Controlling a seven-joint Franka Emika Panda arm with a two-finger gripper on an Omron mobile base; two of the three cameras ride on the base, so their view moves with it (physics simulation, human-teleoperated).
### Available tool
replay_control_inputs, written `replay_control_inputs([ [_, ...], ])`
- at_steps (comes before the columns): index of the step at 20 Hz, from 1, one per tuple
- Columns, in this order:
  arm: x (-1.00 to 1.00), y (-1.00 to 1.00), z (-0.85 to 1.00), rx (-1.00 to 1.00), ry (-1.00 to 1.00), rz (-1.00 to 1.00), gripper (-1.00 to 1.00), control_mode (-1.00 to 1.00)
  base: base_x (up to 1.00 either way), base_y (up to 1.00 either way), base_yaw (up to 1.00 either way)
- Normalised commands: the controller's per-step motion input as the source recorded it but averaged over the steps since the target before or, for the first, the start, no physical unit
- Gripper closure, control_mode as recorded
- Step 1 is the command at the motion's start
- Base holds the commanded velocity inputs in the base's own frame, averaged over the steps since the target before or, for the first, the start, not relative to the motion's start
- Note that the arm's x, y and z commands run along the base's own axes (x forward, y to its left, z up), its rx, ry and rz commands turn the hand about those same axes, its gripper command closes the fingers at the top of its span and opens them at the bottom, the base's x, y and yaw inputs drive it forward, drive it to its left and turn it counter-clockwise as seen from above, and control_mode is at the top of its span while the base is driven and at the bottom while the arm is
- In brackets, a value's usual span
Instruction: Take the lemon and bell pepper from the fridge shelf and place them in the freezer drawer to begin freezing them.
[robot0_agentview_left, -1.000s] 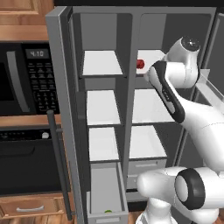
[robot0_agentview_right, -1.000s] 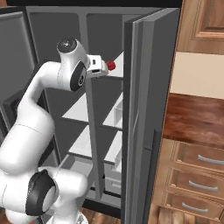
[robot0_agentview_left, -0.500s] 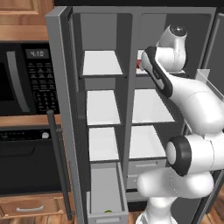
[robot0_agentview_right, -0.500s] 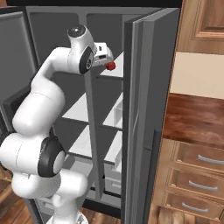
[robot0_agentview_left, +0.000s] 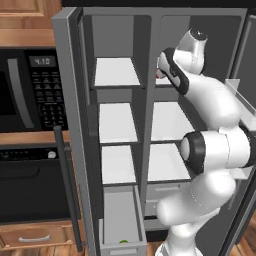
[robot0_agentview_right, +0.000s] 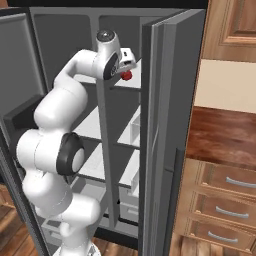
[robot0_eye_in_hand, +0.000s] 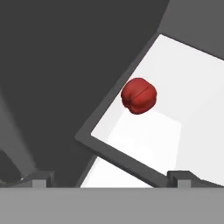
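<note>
The red bell pepper (robot0_eye_in_hand: 139, 96) sits near the front corner of the white fridge shelf (robot0_eye_in_hand: 192, 74), apart from my fingers. My gripper (robot0_eye_in_hand: 111, 179) is open, a little way short of the pepper and aimed at it, with nothing between its fingertips (robot0_eye_in_hand: 183, 177). From the right base view, the gripper (robot0_agentview_right: 128, 62) hovers just above the bell pepper (robot0_agentview_right: 127, 75) at the shelf's (robot0_agentview_right: 120, 83) edge. In the left base view the bell pepper (robot0_agentview_left: 158, 75) peeks out beside my wrist. A small greenish lemon (robot0_agentview_left: 123, 242) lies in the pulled-out freezer drawer (robot0_agentview_left: 131, 220).
The fridge's left door (robot0_agentview_left: 70, 125) stands open beside a black microwave (robot0_agentview_left: 30, 85). The right door (robot0_agentview_right: 167, 135) is open close beside my arm. Narrower white shelves (robot0_agentview_left: 117, 72) fill the left column. Wooden drawers (robot0_agentview_right: 225, 200) stand to the right.
My arm has risen and swung in toward the top shelf, bringing the open hand close to the bell pepper. The pepper and the drawer have not moved.
</note>
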Motion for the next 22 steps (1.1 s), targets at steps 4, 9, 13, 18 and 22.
replay_control_inputs([
  [4, 0.59, -0.12, -0.23, 0.0, 0.03, 0.02, -1.0, -1.0, 0.0, 0.0, 0.0],
  [9, 0.68, -0.08, -0.08, 0.0, 0.05, 0.04, -1.0, -1.0, 0.0, 0.0, 0.0],
  [13, 0.7, -0.05, -0.1, 0.0, 0.05, 0.05, -1.0, -1.0, 0.0, 0.0, 0.0],
  [18, 0.61, -0.07, -0.18, 0.0, 0.02, 0.05, -1.0, -1.0, 0.0, 0.0, 0.0],
  [22, 0.32, -0.16, -0.27, 0.0, -0.09, 0.0, -1.0, -1.0, 0.0, 0.0, 0.0],
])
